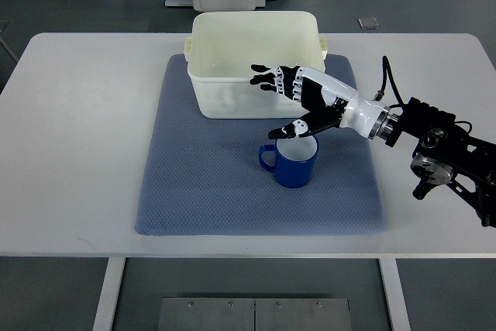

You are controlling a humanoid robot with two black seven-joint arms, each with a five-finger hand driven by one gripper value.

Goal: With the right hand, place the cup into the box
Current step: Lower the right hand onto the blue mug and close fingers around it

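One arm shows, my right: its hand (298, 102) hovers above the blue cup (293, 162), fingers spread wide, thumb over the rim, gripping nothing, box (256, 32) just behind.

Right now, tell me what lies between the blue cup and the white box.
In the top view, the right hand reaches over that stretch, its thumb at the cup's rim. Beneath it only blue mat shows before the box.

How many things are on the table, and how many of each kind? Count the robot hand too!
Blue cup: 1
White box: 1
Blue-grey mat: 1
Robot right hand, open above the cup: 1
Total: 4
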